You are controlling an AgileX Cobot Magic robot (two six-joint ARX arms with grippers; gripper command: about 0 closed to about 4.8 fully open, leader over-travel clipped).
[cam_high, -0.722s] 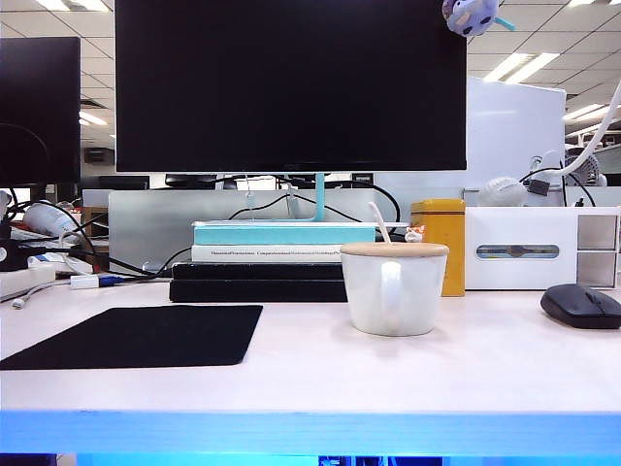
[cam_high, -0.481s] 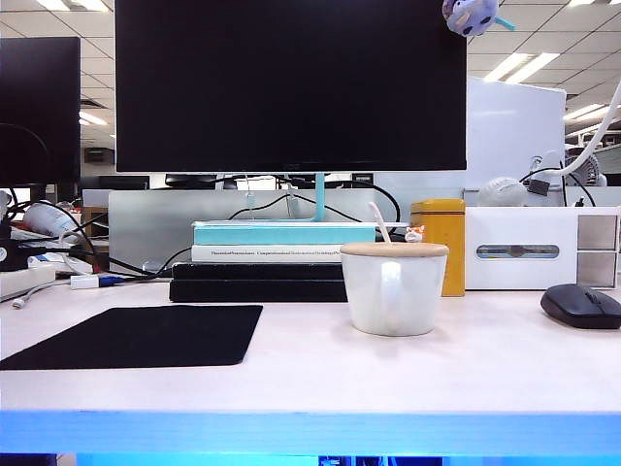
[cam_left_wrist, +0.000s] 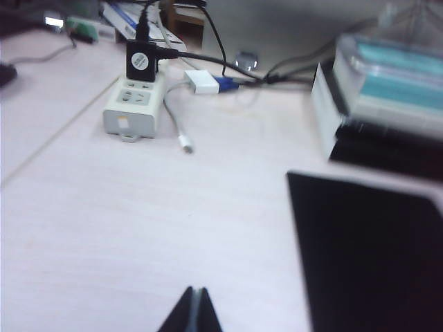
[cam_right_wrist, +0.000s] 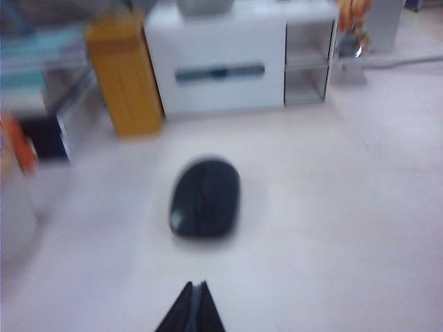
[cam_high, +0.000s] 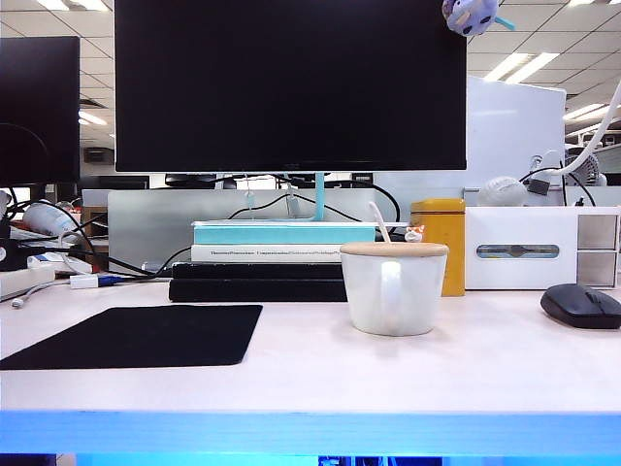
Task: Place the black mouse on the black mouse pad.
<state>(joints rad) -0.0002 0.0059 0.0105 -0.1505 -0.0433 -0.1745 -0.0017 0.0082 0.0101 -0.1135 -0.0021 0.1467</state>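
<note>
Right now the mouse (cam_high: 581,306) sits well right of the mug (cam_high: 394,288), the pad (cam_high: 136,336) left of it; left gripper (cam_left_wrist: 195,299) and right gripper (cam_right_wrist: 196,294) both have jaws together.

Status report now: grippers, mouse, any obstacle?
Left gripper shut, right gripper shut, both empty. Mouse far right, off pad. Mug between.
</note>
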